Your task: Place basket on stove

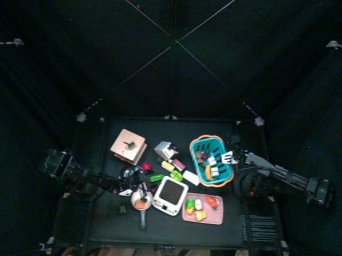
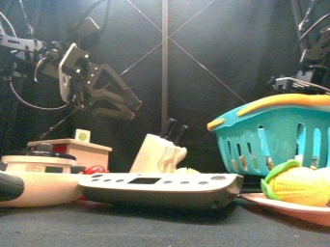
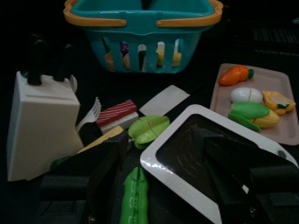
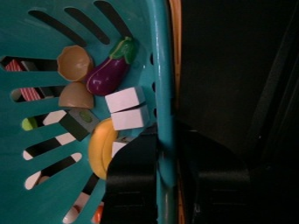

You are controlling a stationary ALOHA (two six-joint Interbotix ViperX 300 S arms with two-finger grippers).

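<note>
Crowding basket: knife block, tray, stove prob. clear.

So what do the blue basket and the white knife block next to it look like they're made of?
The basket looks like moulded plastic: even teal walls with cut slots, a glossy orange rim. The knife block looks like smooth matte cream plastic, possibly painted wood; it shows flat faces and black handles sticking out.

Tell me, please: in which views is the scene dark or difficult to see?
Top view: curtains black, things small. Front view: the stove near and large, the basket well lit. Left wrist view: jaws dim. Right wrist view: beyond the basket rim, black.
</note>
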